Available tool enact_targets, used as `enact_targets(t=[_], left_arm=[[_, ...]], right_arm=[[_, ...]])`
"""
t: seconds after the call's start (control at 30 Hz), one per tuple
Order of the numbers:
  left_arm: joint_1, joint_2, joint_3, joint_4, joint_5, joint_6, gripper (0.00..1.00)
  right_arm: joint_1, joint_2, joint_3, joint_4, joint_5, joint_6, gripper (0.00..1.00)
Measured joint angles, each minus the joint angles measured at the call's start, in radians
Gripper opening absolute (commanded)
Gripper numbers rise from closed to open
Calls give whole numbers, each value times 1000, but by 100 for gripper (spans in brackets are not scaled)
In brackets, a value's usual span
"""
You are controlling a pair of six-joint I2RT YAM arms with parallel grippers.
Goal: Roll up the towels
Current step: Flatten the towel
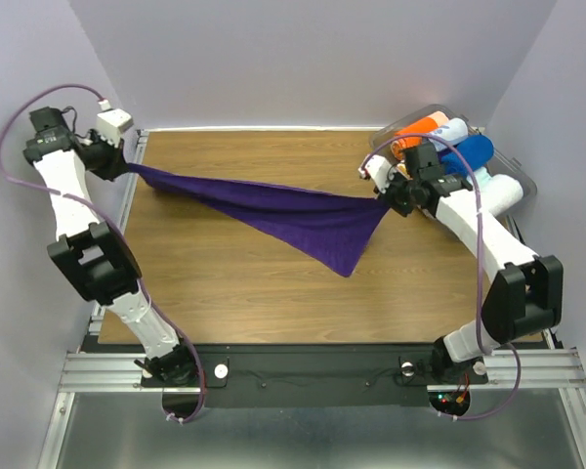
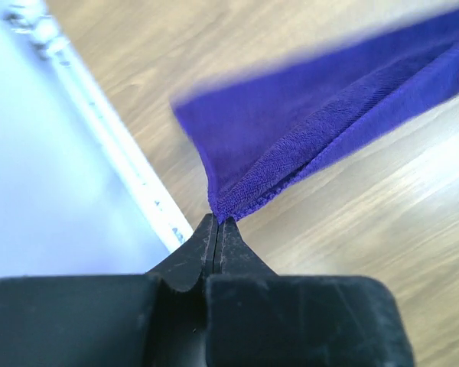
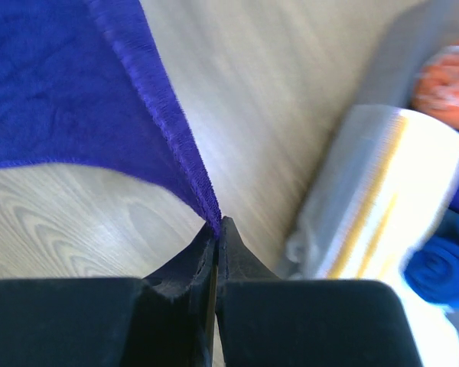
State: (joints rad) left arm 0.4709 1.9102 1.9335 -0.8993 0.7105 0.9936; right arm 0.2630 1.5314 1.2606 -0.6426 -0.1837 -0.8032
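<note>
The dark purple cloth towel [image 1: 293, 217] is unrolled, a long taut strip held above the brown wooden table [image 1: 234, 283] from the far left corner across to the right. Its lower edge sags into a drooping point. The wrist views show its terry pile and stitched hem. The left gripper [image 1: 135, 168] is pressed together on one corner; the right gripper [image 1: 383, 198] pinches the opposite corner, beside a clear plastic bin [image 1: 523, 176] holding a royal blue rolled towel [image 1: 469, 151]
</note>
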Motion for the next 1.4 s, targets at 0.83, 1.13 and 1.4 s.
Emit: enact_targets(t=[0.83, 1.13, 1.4], left_arm=[[224, -825, -466, -182, 48, 17, 0], [217, -687, -482, -97, -11, -117, 0], [66, -392, -579, 143, -119, -247, 0]], right_arm=[[-20, -631, 0, -161, 37, 33, 1], [-20, -446, -107, -113, 62, -13, 1], [-20, -67, -117, 47, 53, -13, 1]])
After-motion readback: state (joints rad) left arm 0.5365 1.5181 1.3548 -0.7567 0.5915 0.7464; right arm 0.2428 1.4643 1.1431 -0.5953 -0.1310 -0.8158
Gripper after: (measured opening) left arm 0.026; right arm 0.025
